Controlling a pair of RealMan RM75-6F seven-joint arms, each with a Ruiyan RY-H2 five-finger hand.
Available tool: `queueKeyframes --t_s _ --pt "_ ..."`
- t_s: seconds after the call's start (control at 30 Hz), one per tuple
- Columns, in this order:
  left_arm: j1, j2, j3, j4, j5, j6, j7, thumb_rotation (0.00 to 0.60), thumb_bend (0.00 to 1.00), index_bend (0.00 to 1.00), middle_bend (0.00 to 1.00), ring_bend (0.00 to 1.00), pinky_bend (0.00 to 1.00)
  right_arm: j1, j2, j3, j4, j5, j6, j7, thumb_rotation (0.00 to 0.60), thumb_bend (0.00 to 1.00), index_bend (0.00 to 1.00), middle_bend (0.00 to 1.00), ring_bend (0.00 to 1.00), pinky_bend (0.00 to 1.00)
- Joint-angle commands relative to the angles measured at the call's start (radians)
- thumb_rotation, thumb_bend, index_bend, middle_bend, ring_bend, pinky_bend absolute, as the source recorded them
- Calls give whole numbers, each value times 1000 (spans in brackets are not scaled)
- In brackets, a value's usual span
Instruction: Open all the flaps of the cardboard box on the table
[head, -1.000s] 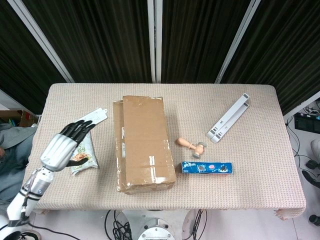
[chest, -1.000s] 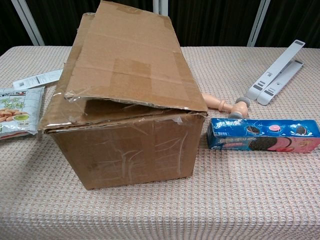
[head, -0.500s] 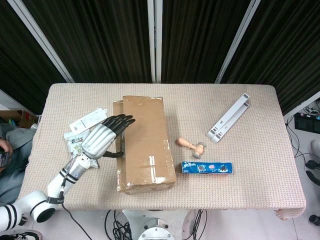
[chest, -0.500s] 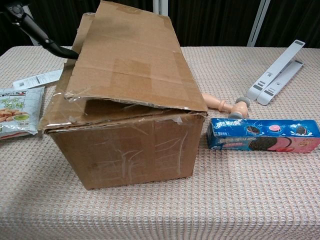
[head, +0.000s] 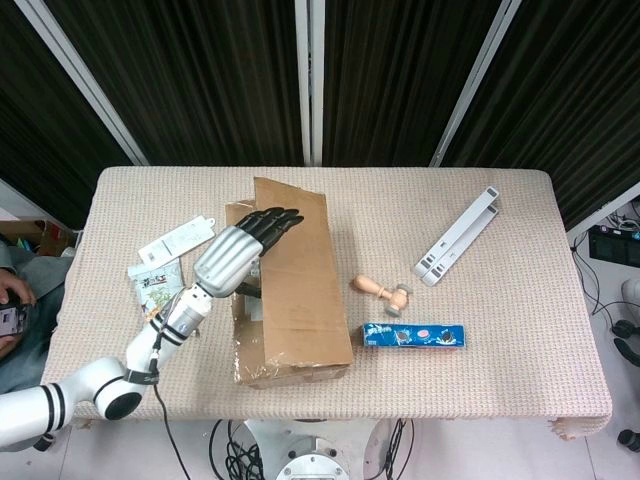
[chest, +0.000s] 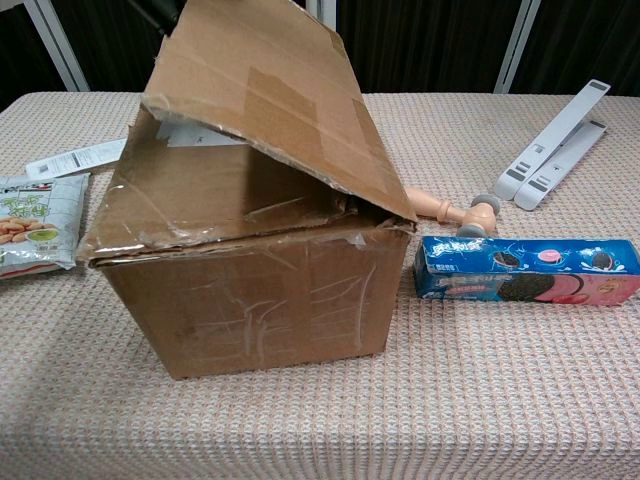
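The cardboard box stands mid-table, long side running front to back. Its big top flap is tilted up along its left edge and still hinged on the right. In the chest view the raised flap shows a gap over the inner flap, which lies flat. My left hand reaches in from the left, its dark fingers stretched out against the lifted left edge of the flap, holding nothing. The right hand shows in neither view.
Left of the box lie a snack bag and a white card. To the right are a wooden handle piece, a blue cookie box and a white stand.
My left hand moved right from the table's left side to the box and pushed the top flap's left edge upward. The flap went from lying flat to tilted open.
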Motion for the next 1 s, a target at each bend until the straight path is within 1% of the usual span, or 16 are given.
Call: queueKeyframes --t_s 0.03,0.17,0.27,0.4,0.5,0.53,0.6,0.67,0.8,0.9,1.0 --pt "-43 -60 -54 23 -36 33 14 537 54 58 60 83 187 1 -3 2 6 -1 1 8 600 0 0 0 0 0" --pt "-95 -132 -100 53 -48 73 43 503 57 58 37 83 187 -1 -4 4 14 -1 4 22 600 0 0 0 0 0" --pt "-133 -198 -117 79 -47 105 56 500 58 58 29 83 186 -3 -6 6 22 3 4 32 600 0 0 0 0 0" --pt "-186 -290 -132 150 -25 151 64 508 57 55 14 76 184 -5 -8 5 31 4 2 44 600 0 0 0 0 0" --pt "-226 -349 -146 215 -20 172 64 533 57 46 0 66 180 -5 -7 4 37 3 -1 53 600 0 0 0 0 0" --pt "-233 -363 -148 225 -28 172 62 542 57 46 0 65 179 -6 -6 4 38 2 -2 55 600 0 0 0 0 0" --pt "-243 -391 -147 234 -53 170 60 542 57 45 0 65 179 -5 -6 4 41 3 -5 58 600 0 0 0 0 0" --pt "-249 -410 -137 245 -60 173 74 541 57 45 0 65 179 -4 -4 4 41 3 -10 62 600 0 0 0 0 0" --pt "-243 -400 -117 272 -39 196 106 554 56 44 0 65 179 0 -2 4 40 -6 -9 62 600 0 0 0 0 0" --pt "-208 -338 -104 232 -61 191 140 566 53 44 0 65 179 6 3 4 32 -15 -12 56 600 0 0 0 0 0" --pt "-146 -240 -70 166 -81 193 203 577 68 44 0 66 180 20 13 4 13 -37 -12 39 600 0 0 0 0 0"
